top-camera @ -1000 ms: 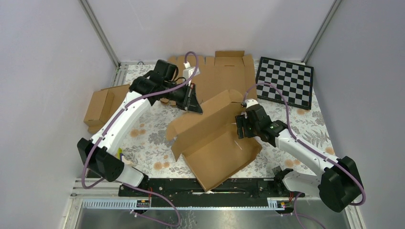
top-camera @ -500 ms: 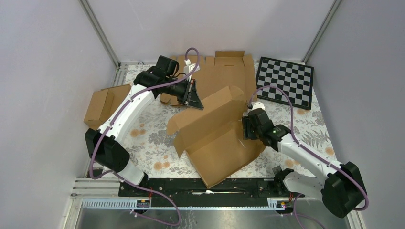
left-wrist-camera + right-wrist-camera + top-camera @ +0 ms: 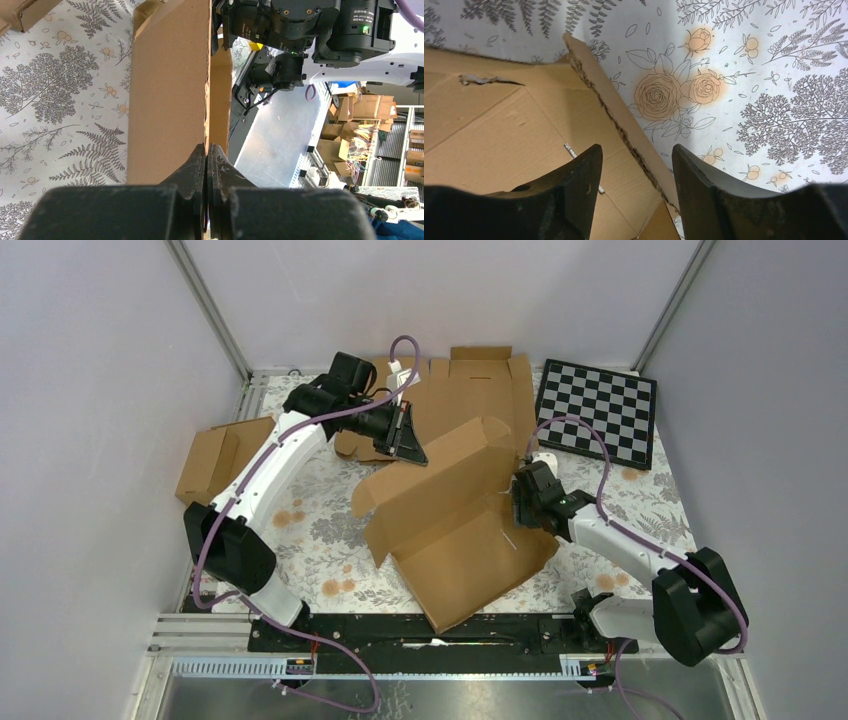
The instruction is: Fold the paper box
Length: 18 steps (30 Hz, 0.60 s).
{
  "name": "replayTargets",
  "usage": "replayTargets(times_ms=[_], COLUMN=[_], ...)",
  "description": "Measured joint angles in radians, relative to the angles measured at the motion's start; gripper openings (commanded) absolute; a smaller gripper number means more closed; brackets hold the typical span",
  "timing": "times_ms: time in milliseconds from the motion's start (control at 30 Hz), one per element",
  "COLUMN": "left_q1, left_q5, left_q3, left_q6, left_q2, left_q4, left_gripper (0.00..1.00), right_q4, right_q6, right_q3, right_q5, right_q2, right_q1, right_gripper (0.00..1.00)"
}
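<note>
The paper box [image 3: 462, 550] is brown die-cut cardboard, half open in the middle of the table, with its base flat and a long panel raised at the back. My left gripper [image 3: 410, 447] is shut on the top edge of that raised panel. In the left wrist view its gripper [image 3: 206, 148] pinches the thin cardboard edge [image 3: 167, 95]. My right gripper [image 3: 521, 506] is open at the box's right side. In the right wrist view the gripper [image 3: 636, 160] straddles the box's low side wall [image 3: 616, 107], with one finger over the box floor and the other over the tablecloth.
A wider flat cardboard blank [image 3: 480, 380] lies at the back. A checkerboard [image 3: 598, 412] lies at the back right. Two joined small brown boxes [image 3: 213, 462] sit at the left. Grey walls close in the flowered tablecloth [image 3: 310, 530] on three sides.
The left gripper has pulled the raised panel a little back and to the right, standing it more upright. The box has slid slightly right. The right gripper has shifted right along the side wall.
</note>
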Motion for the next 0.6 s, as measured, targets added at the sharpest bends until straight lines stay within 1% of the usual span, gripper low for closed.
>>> replayTargets(times_ms=[33,167,200,300,433,600], left_q1=[0.0,0.001,0.002,0.01,0.03,0.053], left_q5=[-0.001,-0.016,-0.021,-0.029,-0.033,-0.034], left_q3=[0.003,0.026,0.032,0.039,0.037,0.023], left_q6=[0.0,0.0,0.0,-0.011,-0.039,-0.081], left_q2=[0.003,0.025,0.031,0.039,0.039,0.041], left_q4=[-0.001,-0.005,-0.004,0.008,0.039,0.099], left_gripper=[0.0,0.0,0.0,0.0,0.03,0.14], right_q4=[0.003,0.012,0.013,0.007,-0.006,-0.041], right_q6=[0.005,0.013,0.012,0.008,0.005,0.006], right_q3=[0.0,0.0,0.0,0.0,0.0,0.0], right_q5=[0.001,0.0,-0.002,-0.012,-0.047,-0.089], right_q2=[0.014,0.035,0.034,0.013,-0.035,-0.092], right_q1=[-0.005,-0.018,-0.019,-0.019,-0.019,-0.02], right_gripper=[0.49,0.15,0.1,0.03,0.02,0.02])
